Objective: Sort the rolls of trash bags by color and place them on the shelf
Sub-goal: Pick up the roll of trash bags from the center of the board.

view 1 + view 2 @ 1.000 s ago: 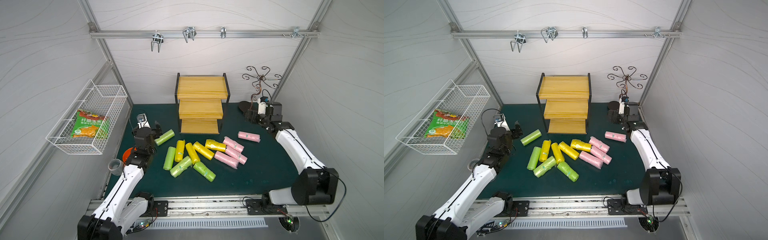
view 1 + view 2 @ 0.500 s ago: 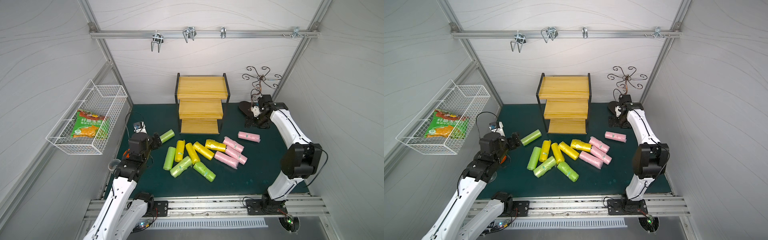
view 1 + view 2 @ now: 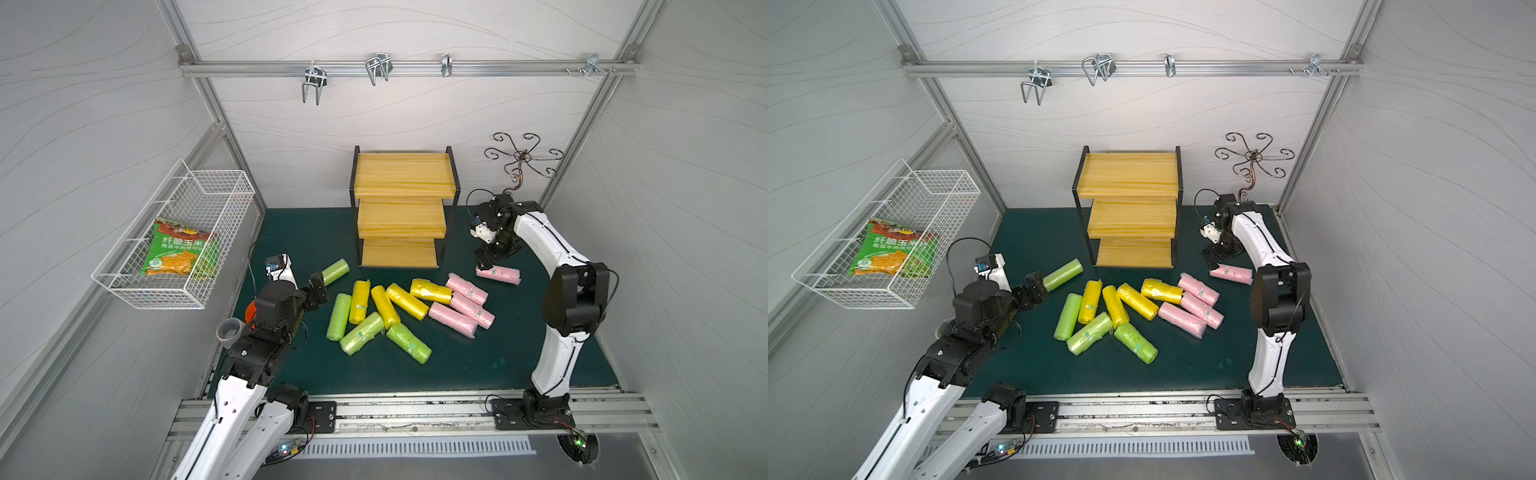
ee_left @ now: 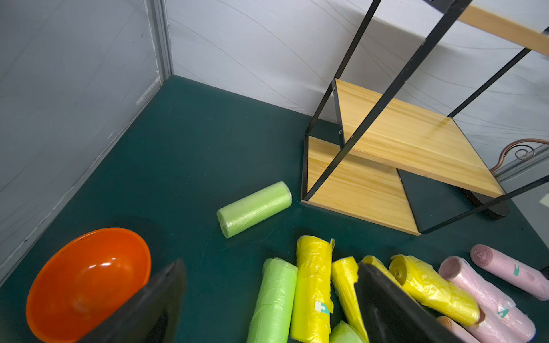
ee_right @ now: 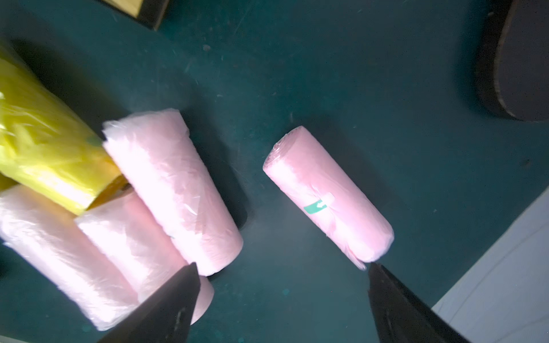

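Your left gripper (image 3: 320, 289) is spread wide with nothing between its fingers. It points at the lone light green roll (image 3: 336, 271), which lies on the dark green counter (image 3: 478, 365) just off the front left corner of the shelf (image 3: 401, 212). The left wrist view shows bare counter between the fingers and that roll, so they are apart. An orange bowl (image 4: 89, 276) sits beside this gripper, on the side away from the pile.

Your right gripper (image 3: 489, 262) is also wide open and holds nothing. It hangs over the lone pink roll (image 3: 498, 274), which lies to the right of the shelf's bottom tier. In the right wrist view one fingertip comes right up to the roll's end (whether it touches, you cannot tell).

The other ten rolls are bunched mid-counter in front of the shelf. The three green rolls (image 3: 361, 332) are at the left. The four yellow rolls (image 3: 384, 305) are in the middle, and one of them overlaps a green roll. The three pink rolls (image 3: 471, 309) lie side by side at the right.
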Action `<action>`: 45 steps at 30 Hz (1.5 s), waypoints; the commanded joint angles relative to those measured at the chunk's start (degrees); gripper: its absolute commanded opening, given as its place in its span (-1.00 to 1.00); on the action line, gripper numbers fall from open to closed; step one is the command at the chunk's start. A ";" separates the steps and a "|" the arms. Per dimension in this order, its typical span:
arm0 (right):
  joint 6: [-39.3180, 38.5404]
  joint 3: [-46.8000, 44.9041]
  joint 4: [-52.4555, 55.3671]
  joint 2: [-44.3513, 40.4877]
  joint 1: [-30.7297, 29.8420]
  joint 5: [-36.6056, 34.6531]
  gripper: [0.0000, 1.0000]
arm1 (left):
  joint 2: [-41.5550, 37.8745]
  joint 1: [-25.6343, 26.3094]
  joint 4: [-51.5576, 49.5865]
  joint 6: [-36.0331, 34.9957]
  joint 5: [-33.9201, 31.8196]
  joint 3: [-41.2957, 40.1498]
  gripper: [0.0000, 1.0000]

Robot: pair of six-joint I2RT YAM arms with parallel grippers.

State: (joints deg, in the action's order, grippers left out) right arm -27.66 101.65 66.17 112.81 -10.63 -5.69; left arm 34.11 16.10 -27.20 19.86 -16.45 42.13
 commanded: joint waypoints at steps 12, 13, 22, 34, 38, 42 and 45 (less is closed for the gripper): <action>-4.16 -0.49 -2.71 5.80 6.45 -0.88 0.85 | -0.03 1.20 2.84 0.91 -1.00 -1.15 0.93; -4.52 -0.91 -2.47 5.91 6.55 0.25 0.85 | 0.16 1.26 2.77 0.89 -1.04 -1.17 0.93; -7.28 -2.31 -3.73 9.49 5.23 1.66 0.88 | 1.94 1.22 2.47 0.80 -0.89 -1.08 0.93; -4.44 -2.66 -6.45 13.79 3.12 3.91 0.84 | 2.06 1.30 2.20 0.80 -1.23 -1.08 0.93; -0.41 -3.76 -6.58 12.77 3.37 4.78 0.77 | 2.42 1.30 2.21 0.97 -0.77 -1.08 0.93; 4.82 -6.02 -7.10 11.93 3.08 4.73 0.71 | 2.36 1.31 2.07 0.95 -0.77 -1.01 0.93; 9.50 -7.70 -7.35 11.57 3.12 4.47 0.65 | 2.27 1.39 2.15 0.97 -0.70 -1.00 0.93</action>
State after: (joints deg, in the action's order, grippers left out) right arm -24.43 96.53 56.66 124.92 -7.14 -3.40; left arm 36.51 17.06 -27.16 20.40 -17.12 40.56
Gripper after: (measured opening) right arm 0.826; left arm 0.964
